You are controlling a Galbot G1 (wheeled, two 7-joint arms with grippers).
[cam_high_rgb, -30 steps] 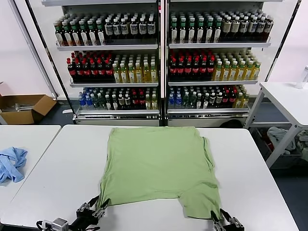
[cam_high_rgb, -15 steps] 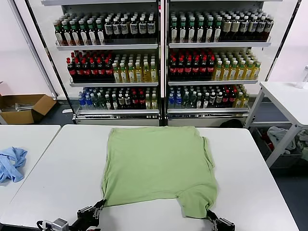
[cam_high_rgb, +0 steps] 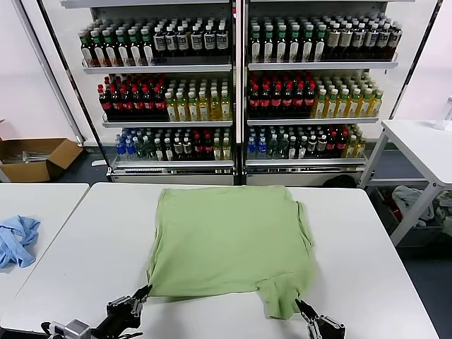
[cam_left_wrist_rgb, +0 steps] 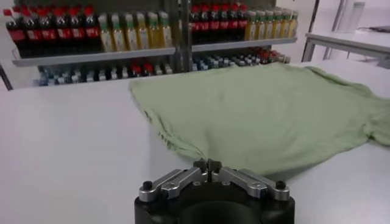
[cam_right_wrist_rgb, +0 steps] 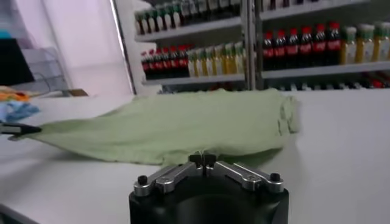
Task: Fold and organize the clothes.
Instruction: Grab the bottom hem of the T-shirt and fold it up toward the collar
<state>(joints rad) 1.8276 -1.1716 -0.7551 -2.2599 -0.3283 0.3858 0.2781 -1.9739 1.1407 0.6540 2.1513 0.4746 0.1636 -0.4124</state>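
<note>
Left gripper pinched shut on the near left corner of the polo shirt, fingertips meeting on the hem in the left wrist view; right gripper likewise clamped on the near right corner, on the small flap hanging nearest the robot. Shirt spread flat on the white table, back side up, no logo or buttons showing, long axis running straight away from both grippers toward the drinks shelves. Far hem parallel to the table's far edge, close to it. Each arm on its own side of the shirt, about equally near, both at the edge nearest the robot. Judged next: lifting both corners together and carrying them forward over the shirt toward its far hem, keeping the two grips level so the fold lands square. Light blue cloth well apart from the shirt, on the neighbouring table.
</note>
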